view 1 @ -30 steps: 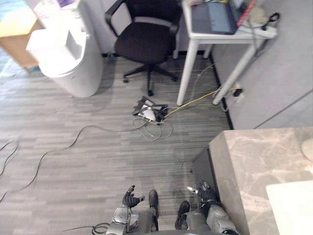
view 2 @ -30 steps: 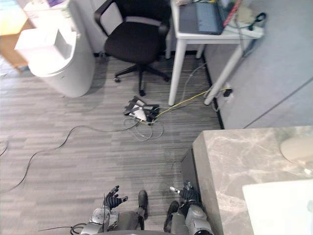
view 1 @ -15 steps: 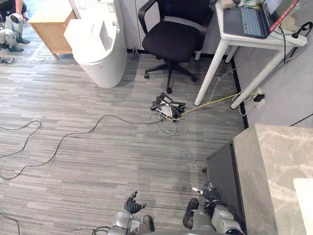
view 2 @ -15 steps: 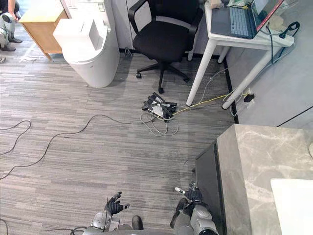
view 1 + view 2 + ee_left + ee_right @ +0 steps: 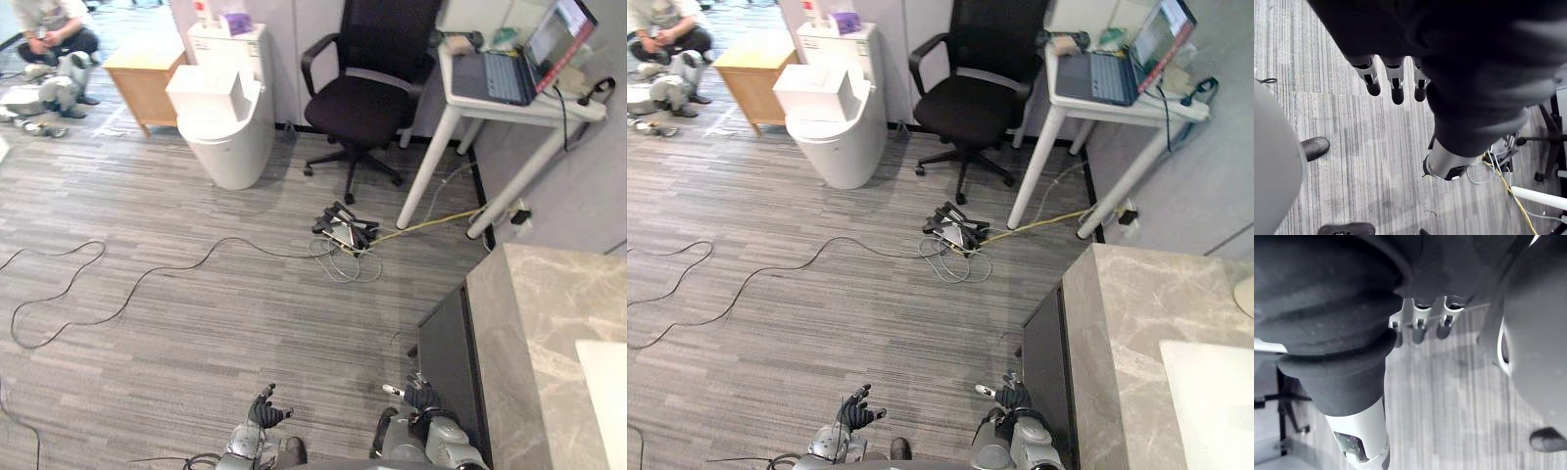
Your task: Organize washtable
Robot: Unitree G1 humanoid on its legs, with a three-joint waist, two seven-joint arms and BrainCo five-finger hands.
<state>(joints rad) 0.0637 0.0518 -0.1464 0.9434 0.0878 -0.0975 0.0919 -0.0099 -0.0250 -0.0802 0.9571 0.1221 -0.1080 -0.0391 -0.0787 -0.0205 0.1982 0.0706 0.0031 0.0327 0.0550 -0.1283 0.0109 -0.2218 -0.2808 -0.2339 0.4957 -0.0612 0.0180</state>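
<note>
The washtable is a marble-topped counter (image 5: 544,313) at the right, with a dark side panel (image 5: 449,357) facing me. A white slab (image 5: 1215,392) lies on its top near the right edge. My left hand (image 5: 263,411) hangs low over the grey floor, well left of the counter. Its fingers (image 5: 1396,88) and thumb (image 5: 1447,164) are relaxed and hold nothing. My right hand (image 5: 418,397) hangs close beside the counter's dark panel. Its fingers (image 5: 1420,325) are also loose and empty, with the thumb (image 5: 1359,445) apart from them.
Ahead stand a black office chair (image 5: 367,98), a white desk with a laptop (image 5: 500,78), a white toilet and a wooden cabinet (image 5: 145,83). A power strip with tangled cables (image 5: 343,227) and a long cable (image 5: 147,279) lie on the floor. A person (image 5: 54,29) crouches far left.
The whole picture has shifted, so the camera moved: more of the room's far side shows, and the counter sits further right. Both hands still hang low and empty.
</note>
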